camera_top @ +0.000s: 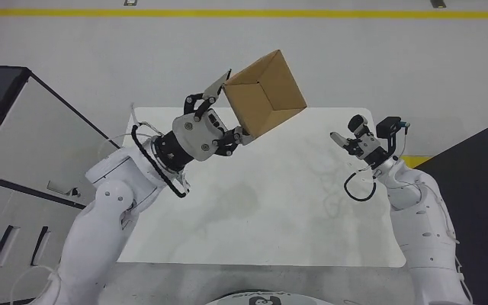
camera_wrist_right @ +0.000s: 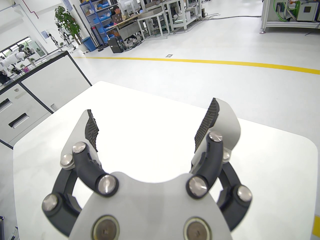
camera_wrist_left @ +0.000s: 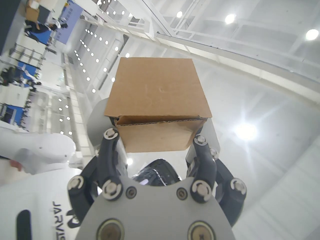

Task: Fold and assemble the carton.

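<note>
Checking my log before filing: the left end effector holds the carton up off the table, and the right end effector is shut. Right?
Not quite. The left end effector does hold the carton up off the table, but the right end effector is open and empty, as the right wrist view shows.

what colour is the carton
Plain brown cardboard; the carton shows best in the left wrist view.

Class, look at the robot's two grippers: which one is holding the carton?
The left gripper: it clamps the brown carton, held up off the table. The right gripper is open and empty, over the table's right side.
</note>
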